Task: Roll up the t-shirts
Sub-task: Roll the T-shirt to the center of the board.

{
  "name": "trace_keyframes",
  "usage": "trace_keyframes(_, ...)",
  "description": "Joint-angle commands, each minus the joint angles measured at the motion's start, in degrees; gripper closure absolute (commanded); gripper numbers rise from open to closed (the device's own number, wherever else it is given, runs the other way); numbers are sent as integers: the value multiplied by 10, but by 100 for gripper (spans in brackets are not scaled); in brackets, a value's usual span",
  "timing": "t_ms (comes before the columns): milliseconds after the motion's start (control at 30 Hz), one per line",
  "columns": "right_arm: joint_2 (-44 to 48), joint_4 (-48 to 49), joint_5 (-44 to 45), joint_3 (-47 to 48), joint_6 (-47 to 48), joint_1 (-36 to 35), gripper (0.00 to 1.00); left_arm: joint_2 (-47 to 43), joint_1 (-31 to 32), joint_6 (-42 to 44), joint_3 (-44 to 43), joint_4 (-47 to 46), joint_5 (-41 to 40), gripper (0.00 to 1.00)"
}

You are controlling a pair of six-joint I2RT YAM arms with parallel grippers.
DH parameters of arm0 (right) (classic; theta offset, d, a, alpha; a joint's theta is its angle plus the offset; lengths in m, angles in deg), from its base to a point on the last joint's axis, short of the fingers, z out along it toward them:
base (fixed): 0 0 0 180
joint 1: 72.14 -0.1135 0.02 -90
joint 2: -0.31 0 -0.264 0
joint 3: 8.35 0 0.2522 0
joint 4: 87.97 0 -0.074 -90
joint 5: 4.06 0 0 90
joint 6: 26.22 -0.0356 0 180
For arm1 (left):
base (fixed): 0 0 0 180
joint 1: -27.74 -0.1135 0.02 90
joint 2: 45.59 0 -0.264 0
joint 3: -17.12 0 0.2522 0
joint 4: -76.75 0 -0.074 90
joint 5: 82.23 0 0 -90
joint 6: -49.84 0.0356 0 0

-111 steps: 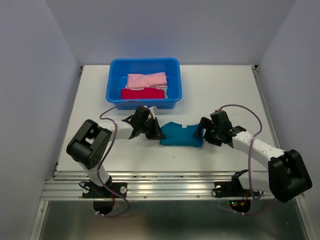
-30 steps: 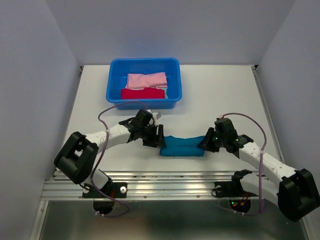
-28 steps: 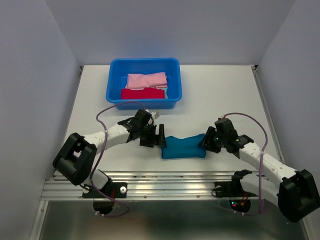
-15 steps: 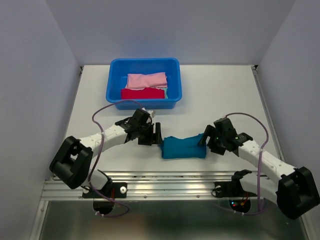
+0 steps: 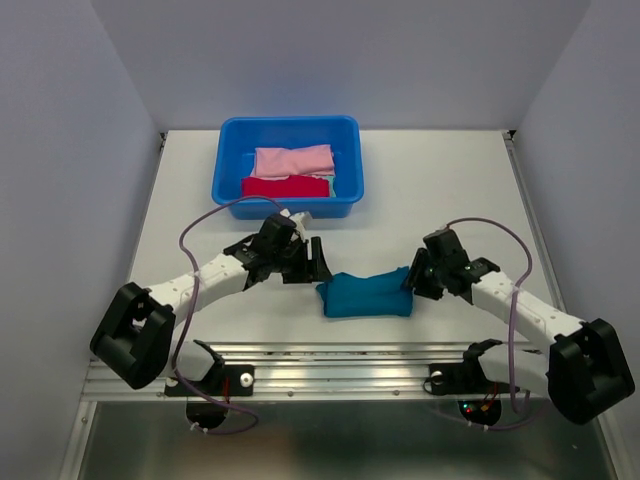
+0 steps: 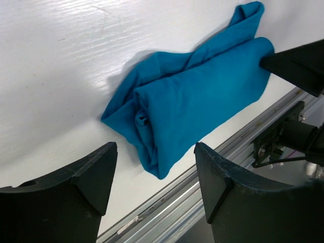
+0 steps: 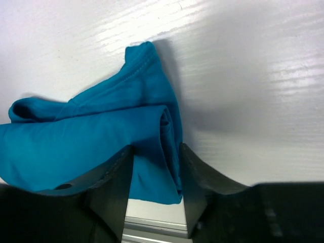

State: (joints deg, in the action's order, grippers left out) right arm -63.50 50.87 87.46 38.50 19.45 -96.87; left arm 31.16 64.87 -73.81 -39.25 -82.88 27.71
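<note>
- Rolling the blue shirt (image 5: 365,297), at the desk's (image 5: 440,190) 6 o'clock edge.
- Left gripper (image 5: 316,266) wide, empty, at its 10 o'clock; right gripper (image 5: 410,280) narrow, closing on its 3 o'clock end.
- Next, maybe: roll it tighter.

Overhead view of a white surface (image 5: 440,180) with two robot arms reaching in from the near edge. Between them lies a teal t-shirt (image 5: 365,296), rolled into a short bundle near the front edge. The left hand (image 5: 318,266) sits just beside the roll's left end, and the right hand (image 5: 412,281) meets its right end. Farther back stands a bright blue tub (image 5: 226,188) holding a folded pink t-shirt (image 5: 292,160) and a red t-shirt (image 5: 285,187).
</note>
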Motion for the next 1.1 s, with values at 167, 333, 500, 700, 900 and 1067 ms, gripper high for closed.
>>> trace_keyframes(167,-47,73,-5,36,18,1,77,49,1,-26,25,-83,52,33)
trace_keyframes(333,-25,100,-43,29,19,1,94,87,1,-41,32,-116,78,45)
trace_keyframes(500,-20,96,-49,32,19,1,99,103,1,-44,31,-123,84,61)
trace_keyframes(700,-18,100,-69,31,5,1,99,131,1,-25,-4,-79,69,100)
trace_keyframes(900,24,125,-102,-10,-31,-4,99,157,-4,32,-68,-4,10,100)
trace_keyframes(1067,38,117,-86,-2,-36,-4,99,176,-14,68,-104,21,-13,100)
